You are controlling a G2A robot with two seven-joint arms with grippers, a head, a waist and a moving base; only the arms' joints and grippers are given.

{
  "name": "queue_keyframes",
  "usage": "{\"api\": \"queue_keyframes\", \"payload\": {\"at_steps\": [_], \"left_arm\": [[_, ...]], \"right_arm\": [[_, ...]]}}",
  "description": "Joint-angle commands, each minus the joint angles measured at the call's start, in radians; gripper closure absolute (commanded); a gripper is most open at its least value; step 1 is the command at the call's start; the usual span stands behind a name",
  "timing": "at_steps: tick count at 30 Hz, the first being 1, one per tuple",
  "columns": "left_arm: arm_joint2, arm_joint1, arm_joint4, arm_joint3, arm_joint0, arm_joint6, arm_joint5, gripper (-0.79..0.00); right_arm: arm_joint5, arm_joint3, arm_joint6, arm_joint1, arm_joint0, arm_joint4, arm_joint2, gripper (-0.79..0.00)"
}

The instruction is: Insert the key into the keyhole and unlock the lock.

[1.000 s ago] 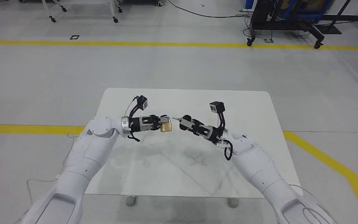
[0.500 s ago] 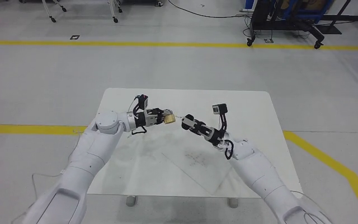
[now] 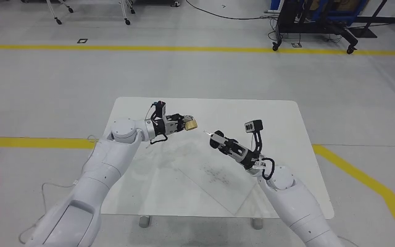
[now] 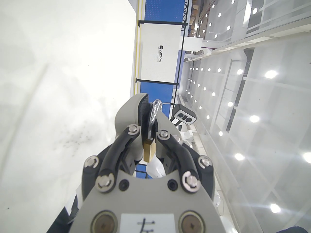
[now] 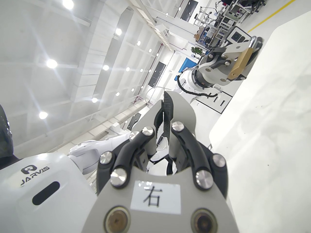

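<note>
Brass lock (image 3: 191, 124) hung pinched in the left gripper (image 3: 185, 123) above the white table (image 3: 278, 117) in the top view. The right gripper (image 3: 213, 136), apart from it, was pressed shut on the key (image 3: 207, 132), whose pale tip poked ahead of the fingertips toward the lock. Left wrist view: pads clamped on the shackle (image 4: 154, 112) at the fingertips, with the brass body trailing back toward the palm. Right wrist view: fingers flat together, key edge-on and hard to make out; lock tilted, well ahead of the fingertips and off to one side. Keyhole too small to find. Judged an alignment step: present the body's free end squarely to the key, match blade to slot, close slowly along the key's axis, then turn without loosening either grip.
</note>
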Motion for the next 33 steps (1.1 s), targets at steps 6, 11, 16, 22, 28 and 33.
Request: {"api": "queue_keyframes", "payload": {"at_steps": [6, 11, 16, 22, 28, 33], "left_arm": [[0.0, 0.004, 0.055, -0.015, 0.025, 0.092, -0.017, 0.0], [-0.016, 0.004, 0.034, -0.063, 0.047, 0.097, 0.013, 0.0], [-0.023, -0.001, 0.021, -0.08, 0.06, 0.136, 0.048, 0.0], [-0.009, -0.012, 0.018, -0.105, 0.074, 0.147, 0.086, 0.0], [-0.017, -0.016, 0.005, -0.107, 0.083, 0.137, 0.068, 0.0], [-0.02, -0.017, 0.023, -0.117, 0.092, 0.145, 0.055, 0.0]], "right_arm": [[0.0, 0.0, 0.0, 0.0, 0.0, 0.0, 0.0, 0.0], [0.077, -0.005, -0.085, -0.009, -0.014, -0.043, -0.034, 0.0], [0.16, -0.059, -0.256, -0.016, -0.064, -0.098, -0.044, 0.0], [0.306, -0.153, -0.406, -0.023, -0.121, -0.187, -0.074, 0.0], [0.4, -0.173, -0.487, -0.036, -0.12, -0.212, -0.114, 0.0], [0.405, -0.147, -0.56, -0.049, -0.104, -0.218, -0.126, 0.0]]}}
